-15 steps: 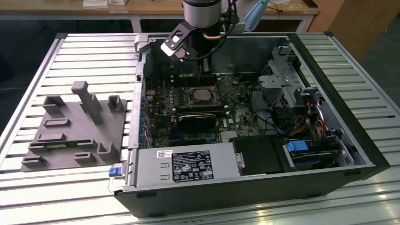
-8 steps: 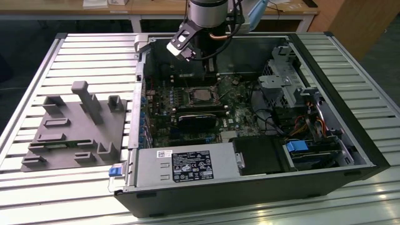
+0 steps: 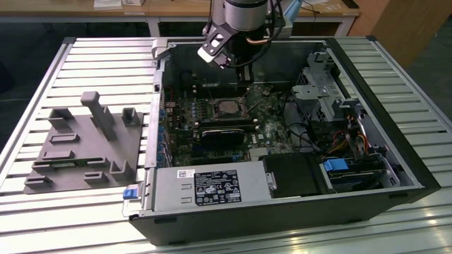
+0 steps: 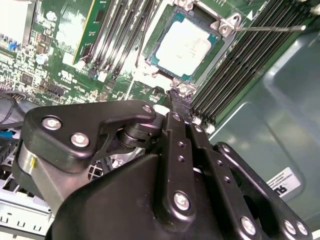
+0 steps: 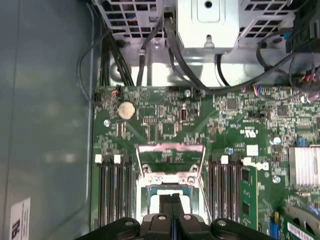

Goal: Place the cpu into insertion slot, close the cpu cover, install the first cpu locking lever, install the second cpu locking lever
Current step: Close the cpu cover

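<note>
The exterior view takes in the whole scene: the open computer case (image 3: 385, 137) lies on its side on a slatted metal table (image 3: 403, 58), a grey moulded fixture (image 3: 84, 143) sits on the exterior view's left, and the arm (image 3: 244, 13) reaches down into the case above the motherboard.

In the second wrist view the cpu (image 4: 182, 46) lies flat in the insertion slot, its dull silver top facing up out of the case and uncovered. It is square, so it has no long axis. Its edges run parallel to the memory slots (image 4: 235, 75) beside it. A thin locking lever (image 4: 270, 28) juts out from one corner of the socket.

The first wrist view looks from the other side. Here the cpu cover (image 5: 170, 148) is swung up off the insertion slot (image 5: 139, 197), on the side towards the coin cell (image 5: 126, 110).

In both wrist views the claw (image 5: 172, 202) (image 4: 175, 97) hangs just above the socket, its two fingers pressed together with nothing between them.
</note>
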Available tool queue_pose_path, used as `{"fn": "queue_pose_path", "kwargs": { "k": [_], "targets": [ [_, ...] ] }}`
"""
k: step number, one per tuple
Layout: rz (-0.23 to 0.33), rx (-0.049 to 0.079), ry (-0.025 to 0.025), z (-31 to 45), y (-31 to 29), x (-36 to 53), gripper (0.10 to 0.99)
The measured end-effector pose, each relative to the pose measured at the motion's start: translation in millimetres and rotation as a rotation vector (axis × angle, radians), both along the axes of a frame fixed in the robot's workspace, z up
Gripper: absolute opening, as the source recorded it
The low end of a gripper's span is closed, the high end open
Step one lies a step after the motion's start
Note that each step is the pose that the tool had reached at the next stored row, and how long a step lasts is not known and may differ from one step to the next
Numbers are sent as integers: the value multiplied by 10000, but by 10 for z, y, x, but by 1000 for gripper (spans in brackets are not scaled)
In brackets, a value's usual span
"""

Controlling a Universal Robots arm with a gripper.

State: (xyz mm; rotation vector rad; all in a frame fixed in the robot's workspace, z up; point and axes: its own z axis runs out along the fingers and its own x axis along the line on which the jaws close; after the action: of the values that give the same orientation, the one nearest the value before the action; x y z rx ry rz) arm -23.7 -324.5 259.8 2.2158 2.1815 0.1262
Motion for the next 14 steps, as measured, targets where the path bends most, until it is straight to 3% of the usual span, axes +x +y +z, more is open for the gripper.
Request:
{"fn": "queue_pose_path", "kwargs": {
  "k": [9, 14],
  "targets": [
    [2, 3, 22, 36, 1, 15, 106],
    [1, 0, 26, 38, 0, 88, 106]
  ]
}}
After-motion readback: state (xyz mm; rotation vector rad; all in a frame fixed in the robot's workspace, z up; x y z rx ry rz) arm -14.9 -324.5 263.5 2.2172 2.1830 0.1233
